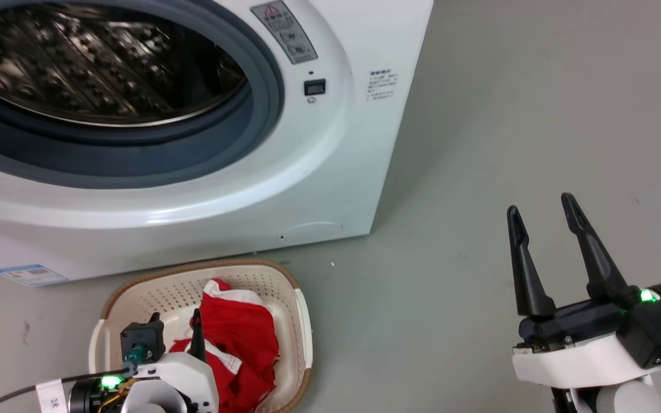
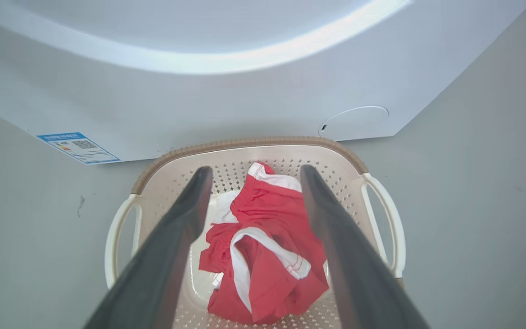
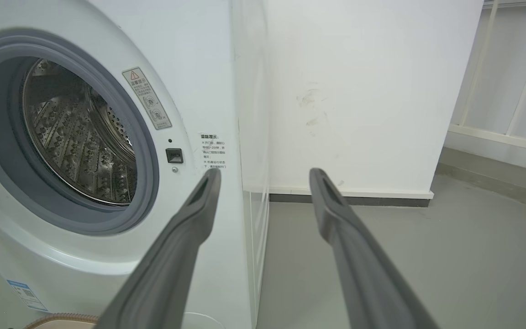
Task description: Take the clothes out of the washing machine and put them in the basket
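Left gripper (image 2: pixel 255 170) (splayed) — seemingly over basket (image 2: pixel 244 142)

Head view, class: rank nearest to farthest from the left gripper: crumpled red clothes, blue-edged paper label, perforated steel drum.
1. Crumpled red clothes, below the left gripper.
2. Blue-edged paper label, lower left on washer.
3. Perforated steel drum, up inside.
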